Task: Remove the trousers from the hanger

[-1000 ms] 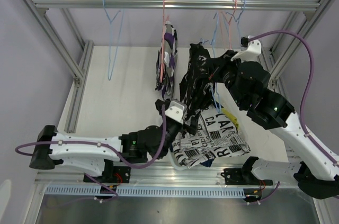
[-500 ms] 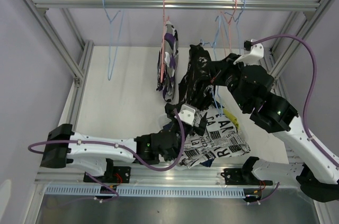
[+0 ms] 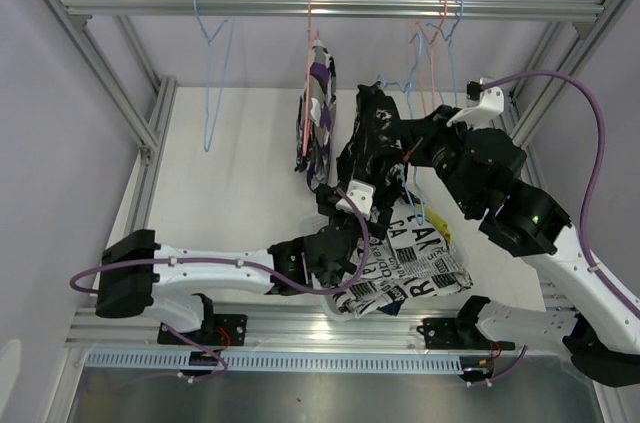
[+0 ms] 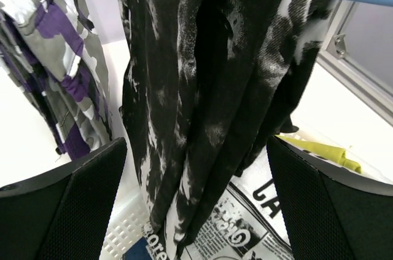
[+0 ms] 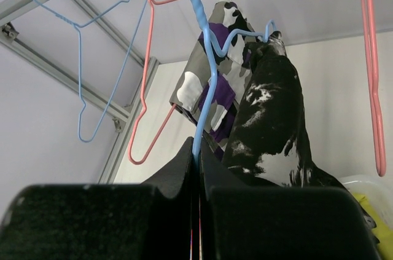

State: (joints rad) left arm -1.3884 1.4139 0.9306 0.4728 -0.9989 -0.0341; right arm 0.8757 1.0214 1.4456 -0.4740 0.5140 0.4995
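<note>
The black-and-white splatter trousers (image 3: 372,148) hang over a blue hanger (image 3: 411,193). My right gripper (image 3: 404,151) is shut on that hanger's wire (image 5: 198,143), with the trousers (image 5: 270,118) draped just beyond it. My left gripper (image 3: 362,205) is open, and the lower part of the splatter trousers (image 4: 202,118) hangs between its two black fingers (image 4: 67,204) without being pinched. The purple-white-black trousers (image 3: 317,123) hang from a pink hanger on the rail. Grey-white printed trousers (image 3: 410,263) and yellow trousers (image 3: 432,218) lie piled below.
A white basket (image 4: 123,229) holds the pile, with a bit of navy fabric (image 4: 132,251) at its edge. Empty hangers hang from the top rail (image 3: 330,6): a blue one (image 3: 212,73) on the left, pink and blue ones (image 3: 440,28) on the right. Frame posts flank both sides.
My left arm has reached forward and down, bringing its open fingers around the hanging splatter trousers. My right arm has shifted slightly right, still holding the hanger.
</note>
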